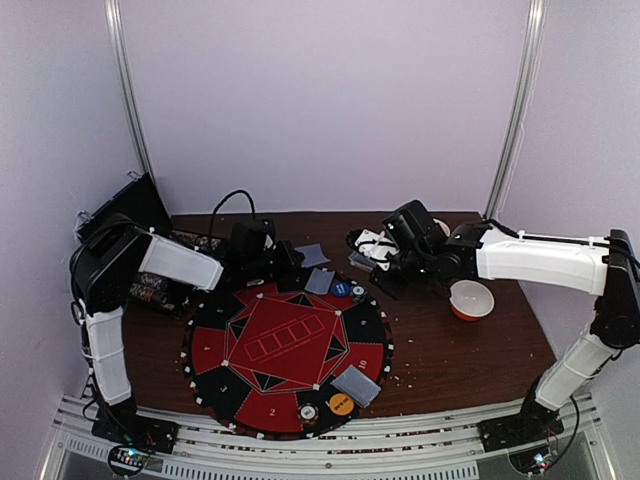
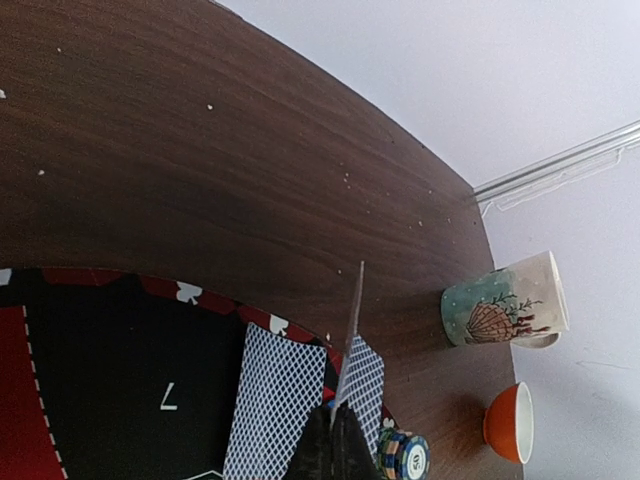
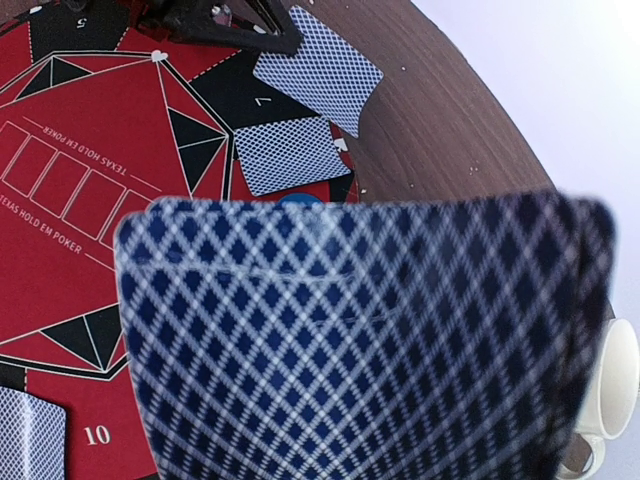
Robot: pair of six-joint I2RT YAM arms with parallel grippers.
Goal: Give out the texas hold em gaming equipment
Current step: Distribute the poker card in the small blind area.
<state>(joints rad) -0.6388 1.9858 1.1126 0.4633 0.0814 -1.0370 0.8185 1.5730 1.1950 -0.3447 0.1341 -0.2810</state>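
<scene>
Lower centre: left tool [image 2: 337,445] pinching single card [image 2: 350,330] edge-on; right tool [image 1: 380,255] pinching card deck [image 3: 360,340], filling frame.

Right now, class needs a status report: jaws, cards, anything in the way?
Left jaws shut on one card. Right jaws shut on deck. Cards down at seat 7. Mug, bowl off mat.

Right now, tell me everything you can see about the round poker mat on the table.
The poker mat is round and thin, lying flat on the brown wooden table. Its centre is a red polygon with five white card outlines and the words Texas Hold Em Poker. Around it run red and black numbered seat sections and a rim of suit symbols. On its near-right and far sections rest patterned-back cards, and an orange chip sits by its near edge.
</scene>
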